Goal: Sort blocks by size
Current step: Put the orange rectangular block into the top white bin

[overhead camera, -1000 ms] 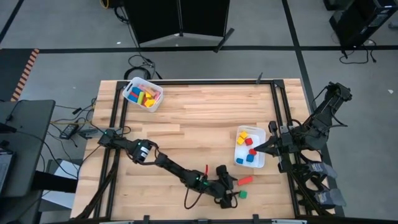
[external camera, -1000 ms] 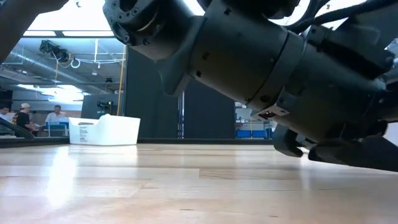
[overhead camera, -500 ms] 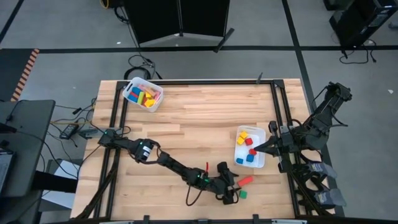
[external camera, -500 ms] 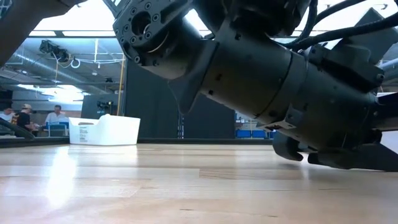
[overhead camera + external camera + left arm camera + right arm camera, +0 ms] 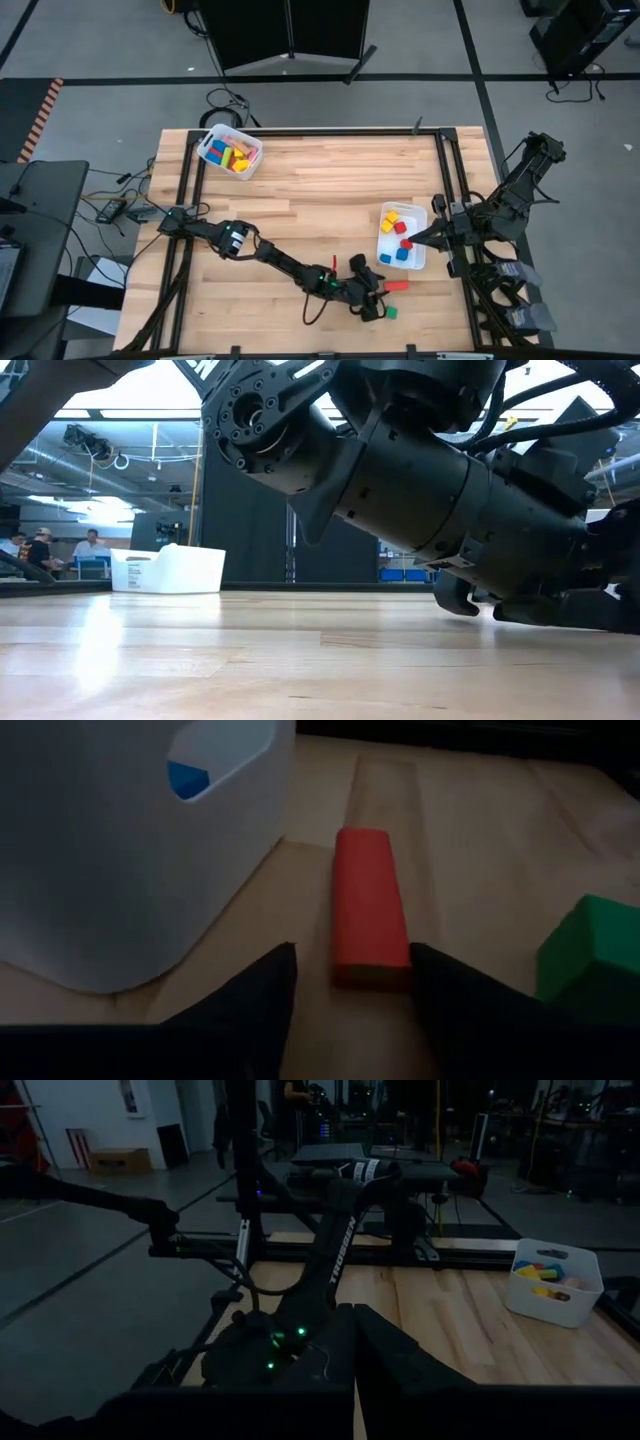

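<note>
left gripper [image 5: 350,982] – fingers apart astride red bar [image 5: 370,910] (touched by one finger) | right gripper [image 5: 418,238] – closed

Matte black cylindrical arm housings [image 5: 440,490], ringed screw holes, black cables (green indicator lights).

This is a robotics lab or open workshop hall. A wooden tabletop [image 5: 320,190] in a black metal frame stands on a grey floor crossed with dark tape lines, with loose cables [image 5: 228,104] trailing beside it. Beyond it run exposed ceiling ducts [image 5: 100,455], dark partition panels [image 5: 245,520], and people [image 5: 40,546] seated at far desks.
</note>
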